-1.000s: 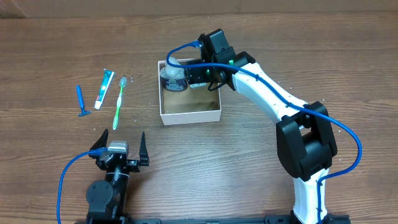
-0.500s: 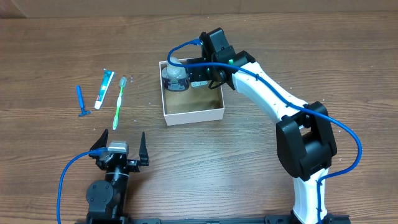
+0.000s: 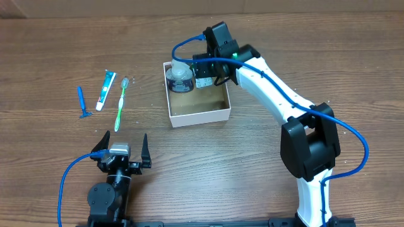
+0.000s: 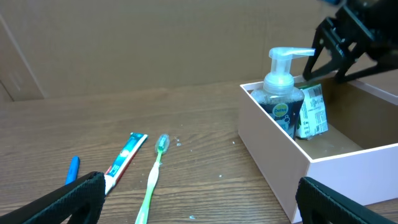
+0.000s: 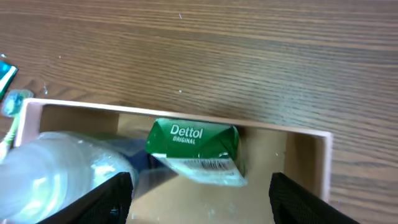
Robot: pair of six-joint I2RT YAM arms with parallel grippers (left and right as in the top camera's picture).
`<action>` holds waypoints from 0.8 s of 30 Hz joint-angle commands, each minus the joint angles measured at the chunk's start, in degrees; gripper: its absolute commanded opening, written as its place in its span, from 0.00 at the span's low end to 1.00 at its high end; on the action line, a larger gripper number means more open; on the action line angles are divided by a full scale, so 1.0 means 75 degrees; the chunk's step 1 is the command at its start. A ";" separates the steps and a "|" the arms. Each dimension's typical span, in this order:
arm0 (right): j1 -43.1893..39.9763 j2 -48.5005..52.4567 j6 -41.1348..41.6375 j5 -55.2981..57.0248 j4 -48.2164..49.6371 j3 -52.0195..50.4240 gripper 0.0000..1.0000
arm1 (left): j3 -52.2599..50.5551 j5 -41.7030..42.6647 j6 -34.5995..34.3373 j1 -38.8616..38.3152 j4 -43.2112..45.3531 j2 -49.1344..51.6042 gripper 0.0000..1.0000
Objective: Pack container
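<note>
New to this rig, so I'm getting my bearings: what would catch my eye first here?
The white-walled container mid-table stands out, with a pump bottle and a green Dettol packet toward its far-left corner and the right gripper open just above them. Left of it, a toothbrush, toothpaste tube and blue razor lie side by side.

Matt cardboard container (image 3: 197,115) – wood-grain table (image 3: 57,57)
</note>
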 commanded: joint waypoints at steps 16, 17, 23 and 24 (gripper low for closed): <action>-0.0941 0.0035 0.1370 0.1049 -0.5243 0.1903 0.73 | -0.0017 0.0085 0.0087 -0.0032 -0.0009 0.0006 1.00; -0.0959 0.0035 0.1384 0.1049 -0.5351 0.1821 0.73 | -0.0017 0.0085 0.0090 -0.0032 -0.0009 0.0006 1.00; -0.0956 0.0035 0.1591 0.1037 -0.5272 0.0863 0.73 | -0.0017 0.0085 0.0090 -0.0032 -0.0009 0.0003 1.00; -0.0956 0.0035 0.1620 0.1037 -0.5228 0.0717 0.73 | -0.0017 0.0085 0.0090 -0.0032 -0.0009 0.0006 1.00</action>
